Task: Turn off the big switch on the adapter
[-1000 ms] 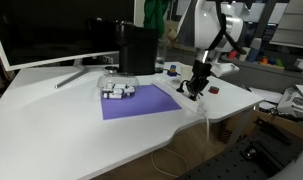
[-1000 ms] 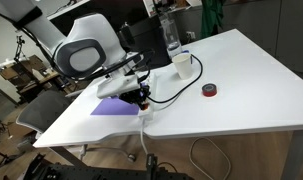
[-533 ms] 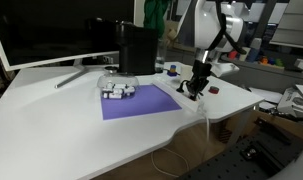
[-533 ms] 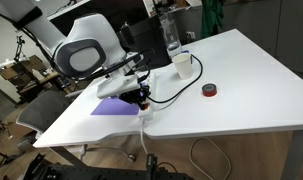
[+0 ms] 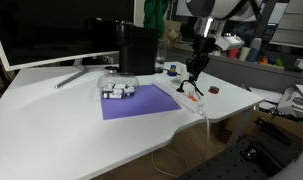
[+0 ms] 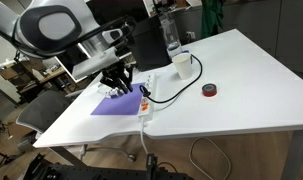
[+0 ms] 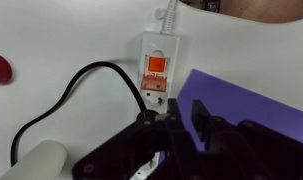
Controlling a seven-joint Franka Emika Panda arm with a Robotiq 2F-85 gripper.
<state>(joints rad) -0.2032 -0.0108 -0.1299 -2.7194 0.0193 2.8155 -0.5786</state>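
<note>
The adapter (image 7: 156, 52) is a long white power strip lying beside the purple mat; it also shows in both exterior views (image 5: 191, 97) (image 6: 145, 100). The big switch (image 7: 156, 70) is a small red-orange rocker in its top face, uncovered. A black cable (image 7: 71, 88) loops from the strip, and a white cord (image 7: 171, 12) leaves its far end. My gripper (image 7: 186, 108) hangs above the strip, apart from it, with its fingers nearly together and nothing between them. It also shows in both exterior views (image 5: 194, 70) (image 6: 119, 86).
A purple mat (image 5: 139, 103) carries a grey-white cluster of small items (image 5: 118, 90). A small dark-red object (image 6: 208, 91) lies on the white table (image 6: 241, 95). A white cup (image 6: 180, 63), a bottle (image 6: 171, 35) and a monitor (image 5: 41, 35) stand at the back.
My gripper has lifted up off the power strip, where it was pressed down at the switch end. The arm has risen with it. The strip has not moved.
</note>
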